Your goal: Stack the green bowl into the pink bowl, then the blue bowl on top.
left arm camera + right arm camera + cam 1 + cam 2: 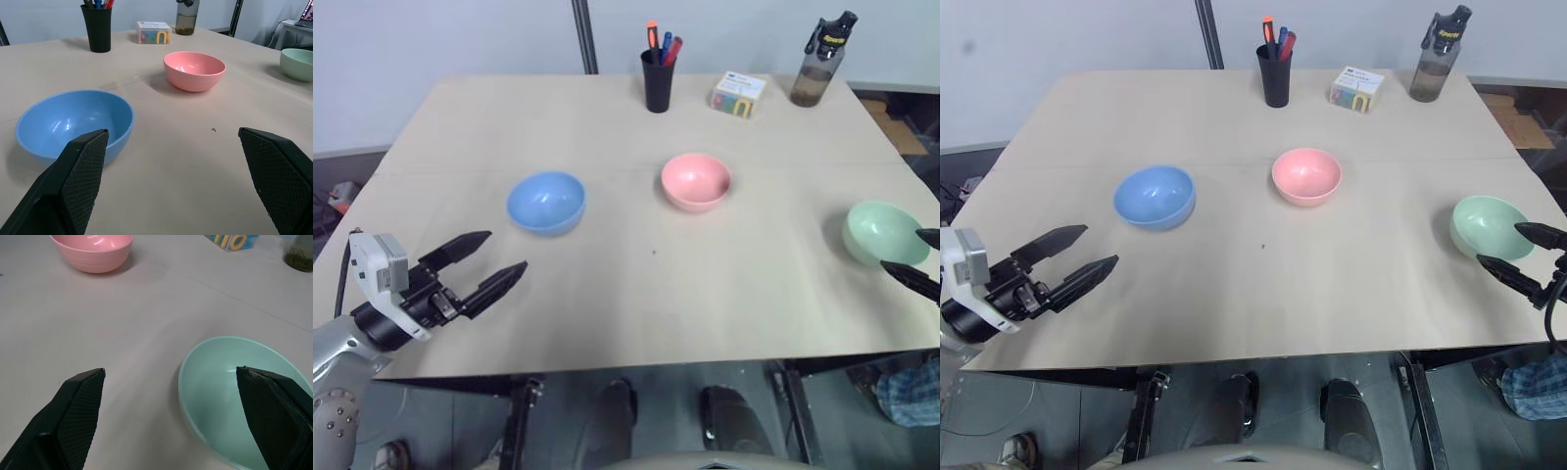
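Green bowl [1488, 226] sits just beside the right gripper [1525, 253], at its 1 o'clock; jaws spread wide, empty. Left gripper [1067, 257] likewise open, far off.

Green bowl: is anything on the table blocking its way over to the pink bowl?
Nothing visible. Bare table lies between the green bowl and the pink bowl. The pen cup, box and bottle stand farther back.

Office-like room: pen cup [657, 80], table [607, 294]
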{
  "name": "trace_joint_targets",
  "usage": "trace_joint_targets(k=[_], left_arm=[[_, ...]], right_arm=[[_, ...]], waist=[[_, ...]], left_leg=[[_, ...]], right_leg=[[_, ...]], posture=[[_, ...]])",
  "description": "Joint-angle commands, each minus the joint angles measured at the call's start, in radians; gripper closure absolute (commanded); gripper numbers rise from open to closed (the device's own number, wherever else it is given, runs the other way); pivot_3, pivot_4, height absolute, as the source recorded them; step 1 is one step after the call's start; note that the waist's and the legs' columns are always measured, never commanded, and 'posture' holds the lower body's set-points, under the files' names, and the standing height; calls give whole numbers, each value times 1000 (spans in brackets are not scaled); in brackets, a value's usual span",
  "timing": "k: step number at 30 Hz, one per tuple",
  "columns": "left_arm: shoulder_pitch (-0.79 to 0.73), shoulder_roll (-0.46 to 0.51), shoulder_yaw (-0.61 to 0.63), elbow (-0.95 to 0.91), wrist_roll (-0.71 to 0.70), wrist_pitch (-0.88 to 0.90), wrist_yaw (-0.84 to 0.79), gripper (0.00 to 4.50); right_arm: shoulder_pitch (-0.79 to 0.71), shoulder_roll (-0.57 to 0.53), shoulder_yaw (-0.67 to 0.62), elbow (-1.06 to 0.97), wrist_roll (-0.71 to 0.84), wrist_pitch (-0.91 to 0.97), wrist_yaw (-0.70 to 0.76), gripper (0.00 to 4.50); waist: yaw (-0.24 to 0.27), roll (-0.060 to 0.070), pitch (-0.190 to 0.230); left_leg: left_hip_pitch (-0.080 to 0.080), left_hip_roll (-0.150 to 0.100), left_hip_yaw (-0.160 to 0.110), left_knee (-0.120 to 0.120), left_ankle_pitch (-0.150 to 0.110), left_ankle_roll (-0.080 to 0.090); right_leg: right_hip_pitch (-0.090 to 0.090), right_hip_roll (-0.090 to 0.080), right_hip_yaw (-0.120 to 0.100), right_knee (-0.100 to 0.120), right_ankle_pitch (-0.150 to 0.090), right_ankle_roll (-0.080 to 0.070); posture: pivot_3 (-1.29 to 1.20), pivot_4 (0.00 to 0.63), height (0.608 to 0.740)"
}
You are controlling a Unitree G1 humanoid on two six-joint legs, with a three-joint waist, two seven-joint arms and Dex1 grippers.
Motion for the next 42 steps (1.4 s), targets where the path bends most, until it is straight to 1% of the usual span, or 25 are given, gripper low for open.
trace_joint_targets(k=[1,4,8,11,15,20,22,24,26,28,30,31,32,35,37,42], left_arm=[[-12,-4,18,-32,-9,-12,14,4],[-52,-14,-33,-37,-26,17,43,4],[-70,-37,-67,-51,-15,25,79,4],[-77,-46,-87,-59,-8,35,106,4],[-92,-57,-124,-81,-6,54,154,4],[-106,-87,-173,-120,9,37,177,4],[-113,-101,-182,-127,-2,37,184,4],[-115,-116,-198,-133,4,32,191,4],[-116,-136,-208,-135,-2,28,197,4],[-118,-150,-214,-140,-6,19,196,4],[-119,-157,-212,-147,-12,15,194,4],[-117,-159,-205,-152,-23,16,189,4],[-109,-157,-195,-157,-30,12,181,4],[-94,-150,-178,-165,-38,4,167,4],[-83,-148,-164,-173,-41,0,168,4],[-9,-161,-134,-231,-48,-10,176,4]], right_arm=[[-23,2,1,3,-2,-28,-1,0],[-58,16,36,11,-14,-52,-15,0],[-79,33,68,9,-24,-72,-29,0],[-94,39,89,-2,-20,-68,-36,0],[-138,41,154,-50,-26,-45,-59,0],[-216,70,271,-120,-58,-41,-108,0],[-254,88,321,-144,-46,-21,-112,0],[-336,130,420,-171,-66,-10,-132,0],[-445,196,543,-169,-126,-36,-149,0],[-538,258,624,-141,-171,-68,-154,0],[-591,270,680,-111,-236,-99,-152,0],[-617,274,710,-87,-279,-125,-156,0],[-655,288,738,-54,-299,-140,-147,0],[-732,320,775,25,-324,-161,-134,0],[-784,339,804,95,-369,-197,-135,0],[-897,414,886,281,-458,-334,-103,0]], waist=[[0,0,0],[0,0,0],[0,0,0],[0,0,0],[-1,0,0],[0,0,0],[1,0,0],[-3,0,0],[-6,0,0],[-11,0,0],[-9,0,0],[2,0,0],[5,0,0],[0,-1,0],[0,-1,0],[-6,0,0]], left_leg=[[0,0,0,0,0,0],[0,0,0,0,0,0],[0,0,0,0,0,0],[0,0,0,0,0,0],[0,0,0,0,0,0],[1,0,-1,1,0,0],[0,0,-1,1,0,0],[0,0,-1,1,0,0],[1,1,-1,1,0,0],[1,2,-1,1,0,0],[1,4,-1,1,0,0],[0,5,-1,1,0,0],[0,5,-2,1,0,0],[-1,6,-1,1,0,-1],[0,6,-2,1,0,-1],[0,8,-1,1,0,-1]], right_leg=[[0,0,0,0,0,0],[0,0,0,0,0,0],[0,0,0,0,0,0],[0,1,0,0,0,0],[0,1,0,1,0,0],[1,1,0,1,0,0],[0,2,0,1,0,0],[1,2,0,1,1,0],[0,2,0,1,1,-1],[0,4,1,1,2,-2],[0,6,1,1,2,-3],[0,8,1,1,2,-3],[0,9,0,1,4,-6],[0,9,1,0,4,-7],[0,9,1,0,5,-7],[-1,11,1,1,6,-9]], posture=[[0,150,740],[0,150,740],[0,150,740],[0,150,740],[0,150,740],[0,150,740],[0,150,740],[0,150,740],[0,150,740],[0,150,740],[0,150,740],[0,150,740],[0,150,740],[0,150,740],[0,150,740],[0,150,740]])
